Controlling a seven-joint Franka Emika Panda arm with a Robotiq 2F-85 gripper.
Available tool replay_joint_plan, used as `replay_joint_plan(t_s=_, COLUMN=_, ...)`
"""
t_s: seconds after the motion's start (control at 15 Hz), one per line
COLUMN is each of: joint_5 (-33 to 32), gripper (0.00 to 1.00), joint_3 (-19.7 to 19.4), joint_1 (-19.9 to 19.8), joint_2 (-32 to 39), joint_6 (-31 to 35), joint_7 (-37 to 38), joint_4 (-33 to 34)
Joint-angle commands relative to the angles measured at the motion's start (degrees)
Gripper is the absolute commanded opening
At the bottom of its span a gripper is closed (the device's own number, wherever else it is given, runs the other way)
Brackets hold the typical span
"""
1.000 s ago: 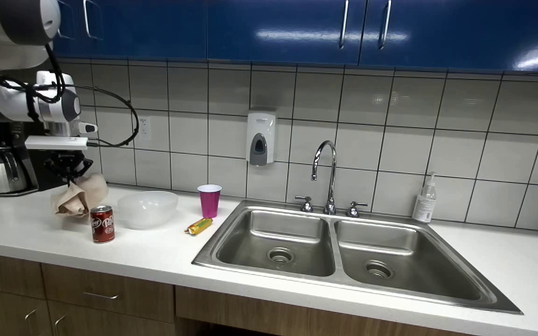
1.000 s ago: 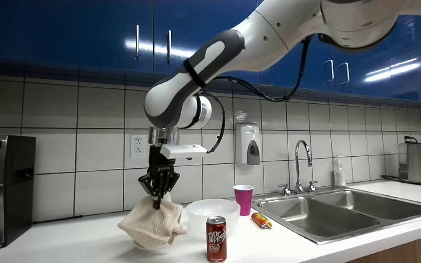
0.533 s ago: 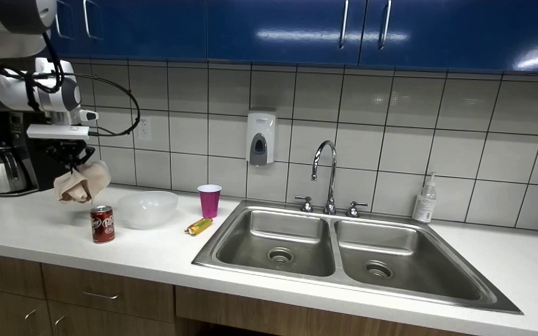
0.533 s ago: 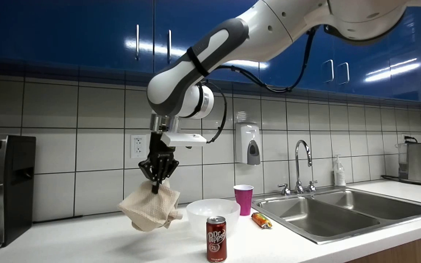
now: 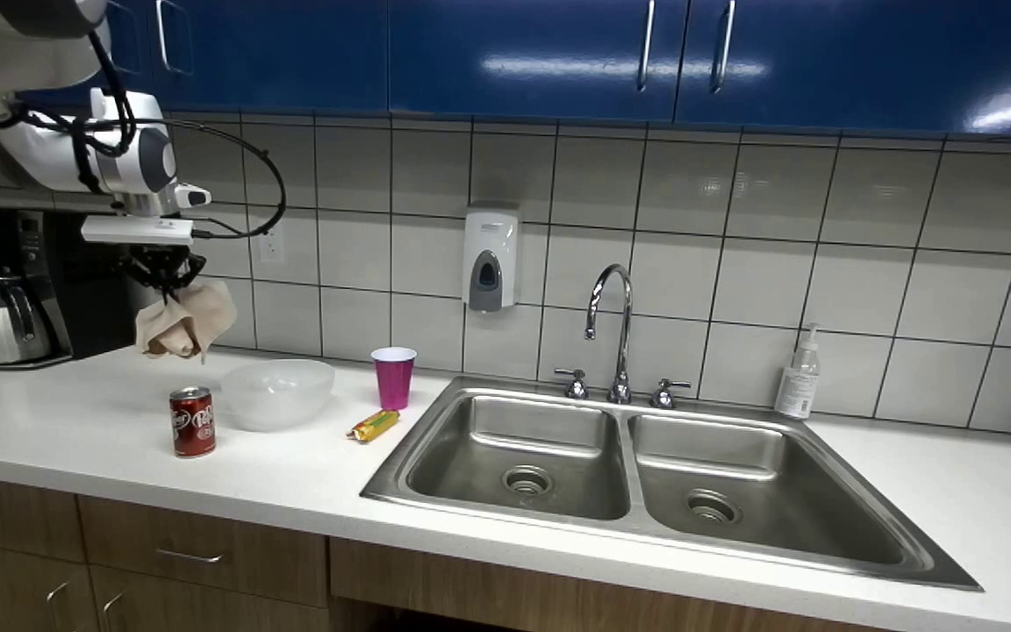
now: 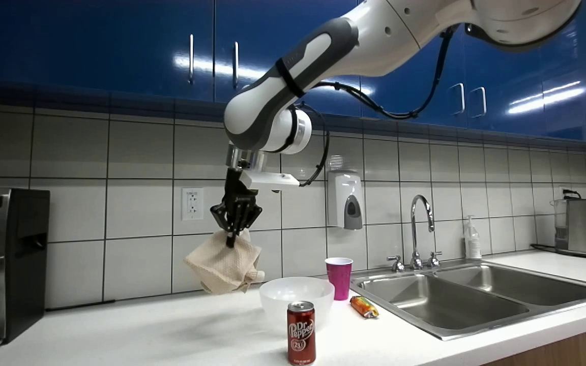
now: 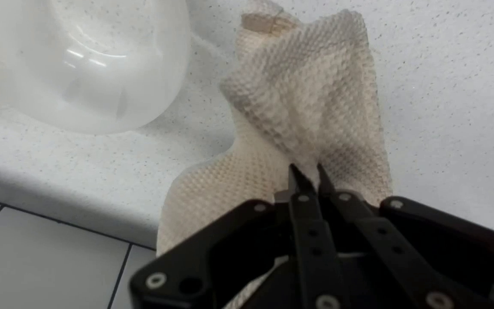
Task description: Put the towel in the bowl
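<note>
Beige waffle-weave folds gather in the gripper, which is clenched on the towel, apparently somewhere inward of its edges; the loose cloth hangs in the air, clear of the counter, so I judge the pick-up done and the carry the step in hand. Keep the grip firm and the pace gentle, since a soft, draping load will probably swing. At ten o'clock from the pinch in the wrist view sits the translucent bowl, just beside the towel and not under it. The lowest folds show about level with the rim in both exterior views, though depth is hard to tell, so lift a little higher first: a trailing corner could catch the rim and drag a bowl that looks light. Then travel towards ten o'clock until the bundle is centred over the bowl, lower until the corners fall inside, let go, and back straight up in case the weave clings. Farther out, in an exterior view, mind the soda can at the bowl's six o'clock, and don't overshoot towards the pink cup at two or the wrapped snack at three, with the sink beyond them.
</note>
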Motion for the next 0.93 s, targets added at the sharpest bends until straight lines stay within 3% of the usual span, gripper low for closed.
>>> replay_joint_plan(t_s=0.0, joint_5=0.6, gripper=0.01, joint_3=-0.6, joint_1=-1.5, joint_2=-4.3, joint_6=2.1, joint_7=0.7, joint_4=-4.5)
replay_joint_plan(t_s=0.87, joint_5=-0.5, gripper=0.01, joint_3=-3.9, joint_1=-4.0, joint_2=-10.3, joint_6=4.1, joint_7=4.0, joint_4=-13.2)
